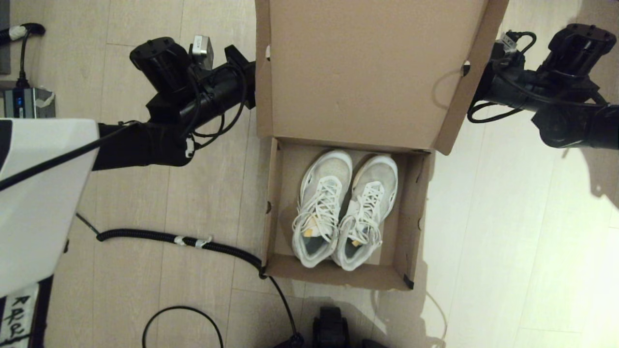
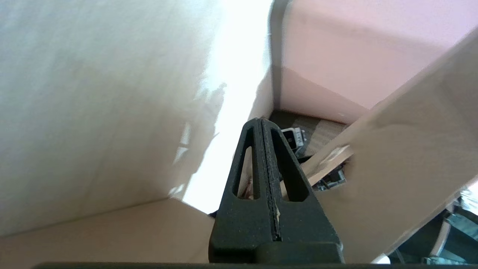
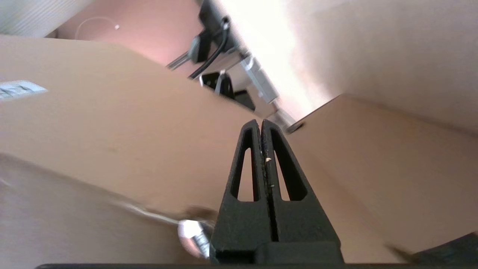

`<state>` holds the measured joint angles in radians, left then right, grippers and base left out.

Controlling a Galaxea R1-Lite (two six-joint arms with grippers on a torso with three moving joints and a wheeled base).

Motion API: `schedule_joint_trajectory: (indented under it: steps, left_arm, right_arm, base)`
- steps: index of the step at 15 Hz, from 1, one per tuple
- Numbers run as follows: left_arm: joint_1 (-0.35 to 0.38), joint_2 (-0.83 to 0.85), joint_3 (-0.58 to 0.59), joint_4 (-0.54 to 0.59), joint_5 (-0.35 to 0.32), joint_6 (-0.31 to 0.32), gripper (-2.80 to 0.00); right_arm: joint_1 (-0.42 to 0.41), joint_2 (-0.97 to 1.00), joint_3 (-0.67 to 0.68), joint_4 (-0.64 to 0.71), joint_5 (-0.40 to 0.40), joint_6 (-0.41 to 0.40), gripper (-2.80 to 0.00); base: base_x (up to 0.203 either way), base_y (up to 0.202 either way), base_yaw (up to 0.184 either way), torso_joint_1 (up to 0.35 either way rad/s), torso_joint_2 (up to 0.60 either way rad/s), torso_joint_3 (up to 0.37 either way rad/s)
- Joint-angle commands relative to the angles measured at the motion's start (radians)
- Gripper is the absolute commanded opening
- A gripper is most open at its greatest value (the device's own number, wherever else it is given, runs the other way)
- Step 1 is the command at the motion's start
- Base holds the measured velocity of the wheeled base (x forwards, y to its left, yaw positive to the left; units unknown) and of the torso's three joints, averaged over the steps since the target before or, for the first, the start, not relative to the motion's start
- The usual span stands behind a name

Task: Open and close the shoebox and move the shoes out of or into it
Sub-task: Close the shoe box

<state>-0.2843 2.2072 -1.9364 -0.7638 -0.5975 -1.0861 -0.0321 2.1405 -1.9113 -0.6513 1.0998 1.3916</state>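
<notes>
Head view shows the large plain brown cardboard shoebox open, lid raised, white mesh lace-up sneakers side by side inside. My left gripper and right gripper flank the lid's outer sides, fingers pressed together, holding nothing. To close it well, I judge both should push evenly, arms level.

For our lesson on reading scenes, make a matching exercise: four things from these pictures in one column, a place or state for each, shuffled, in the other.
Things:
1. shoebox lid
2. shoes
3. left pincer
4. black coiled cable

States or places:
A. lying on the floor left of the box
B. shut, beside the lid's left edge
C. raised open
D. side by side inside the box

Pairs: 1-C, 2-D, 3-B, 4-A
</notes>
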Motion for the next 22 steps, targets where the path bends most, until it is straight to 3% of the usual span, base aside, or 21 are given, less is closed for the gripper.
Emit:
schedule_joint_trajectory:
  steps: [1, 4, 8, 12, 22]
  left_arm:
    - [-0.008, -0.029, 0.0, -0.005, -0.003, -0.006, -2.8]
    - [-0.028, -0.073, 0.002, -0.004, -0.003, -0.007, -2.8]
    - [-0.054, -0.125, 0.003, -0.002, -0.004, -0.008, -2.8]
    - [-0.068, -0.18, 0.016, -0.003, 0.001, -0.093, -2.8]
    - [-0.108, -0.412, 0.329, -0.075, -0.002, -0.095, -2.8]
  right_arm:
    - [-0.005, -0.027, 0.003, -0.004, 0.018, 0.024, -2.8]
    - [-0.017, -0.051, 0.016, -0.04, 0.023, 0.068, -2.8]
    - [-0.034, -0.08, 0.014, -0.134, 0.074, 0.234, -2.8]
    - [-0.04, -0.154, 0.111, -0.138, 0.082, 0.238, -2.8]
    - [-0.026, -0.404, 0.445, -0.27, 0.083, 0.303, -2.8]
  base:
    - [0.0, 0.0, 0.0, 0.0, 0.0, 0.0]
    - [0.0, 0.0, 0.0, 0.0, 0.0, 0.0]
    - [0.0, 0.0, 0.0, 0.0, 0.0, 0.0]
    - [0.0, 0.0, 0.0, 0.0, 0.0, 0.0]
    - [0.0, 0.0, 0.0, 0.0, 0.0, 0.0]
